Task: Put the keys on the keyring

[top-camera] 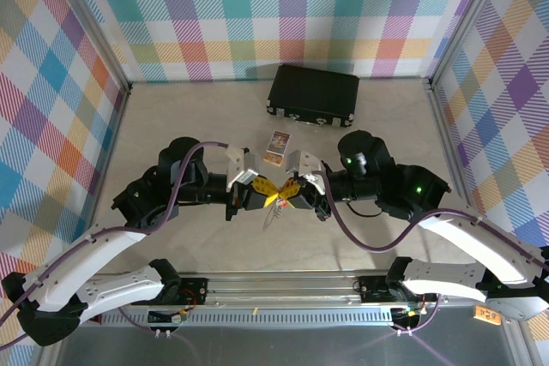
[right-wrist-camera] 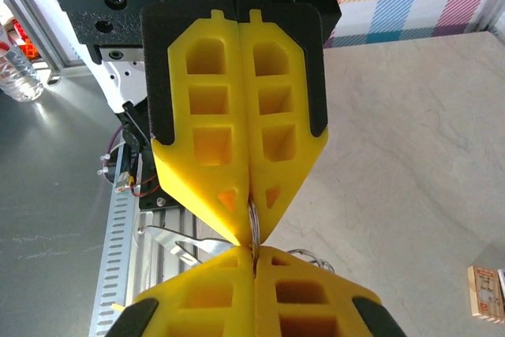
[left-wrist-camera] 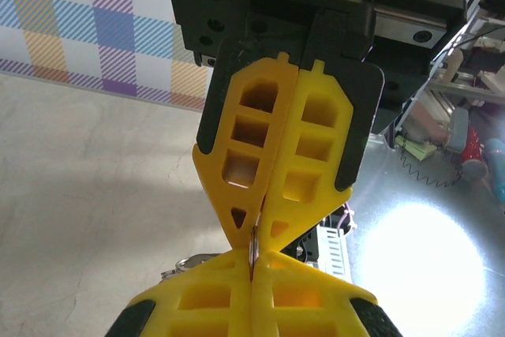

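Threading under way, unfinished | your left jaws and right jaws clamp tip-to-tip, apparently on keyring [right-wrist-camera: 254, 219] | keys [top-camera: 280, 204] dangling, join unconfirmed

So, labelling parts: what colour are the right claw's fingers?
Yellow fingers, clearest in the right wrist view.

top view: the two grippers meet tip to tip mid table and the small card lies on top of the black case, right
Not quite: the small card lies on the table in front of the black case, not on top of it, as the top view shows. The left gripper and right gripper do meet tip to tip mid table.
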`<control>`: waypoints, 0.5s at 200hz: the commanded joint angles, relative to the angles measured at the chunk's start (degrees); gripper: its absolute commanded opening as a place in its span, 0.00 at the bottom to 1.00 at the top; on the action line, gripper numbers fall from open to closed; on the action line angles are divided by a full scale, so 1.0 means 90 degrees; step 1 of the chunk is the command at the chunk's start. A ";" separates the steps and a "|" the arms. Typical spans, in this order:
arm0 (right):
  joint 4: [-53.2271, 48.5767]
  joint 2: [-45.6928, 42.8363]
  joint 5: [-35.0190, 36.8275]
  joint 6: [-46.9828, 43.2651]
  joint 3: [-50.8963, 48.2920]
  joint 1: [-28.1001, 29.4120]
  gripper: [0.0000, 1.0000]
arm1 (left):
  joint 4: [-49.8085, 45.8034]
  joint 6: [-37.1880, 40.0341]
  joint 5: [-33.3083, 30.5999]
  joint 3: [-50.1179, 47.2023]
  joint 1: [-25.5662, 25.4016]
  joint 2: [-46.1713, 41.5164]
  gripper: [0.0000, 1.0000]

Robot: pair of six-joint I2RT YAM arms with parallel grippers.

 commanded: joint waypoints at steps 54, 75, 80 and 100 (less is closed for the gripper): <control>0.1290 -0.0611 -0.0169 0.0245 -0.0530 0.0051 0.21 | 0.2947 -0.1402 0.0115 -0.0887 -0.0032 -0.0413 0.00; 0.1388 -0.0677 -0.0158 0.0275 -0.0589 0.0052 0.21 | 0.3574 -0.1745 0.0221 -0.1061 -0.0032 -0.0358 0.00; 0.1414 -0.0685 -0.0175 0.0273 -0.0603 0.0047 0.20 | 0.3703 -0.1806 0.0247 -0.1093 -0.0031 -0.0330 0.00; 0.1534 -0.0754 -0.0258 0.0310 -0.0687 0.0051 0.20 | 0.4325 -0.2086 0.0319 -0.1294 -0.0033 -0.0299 0.00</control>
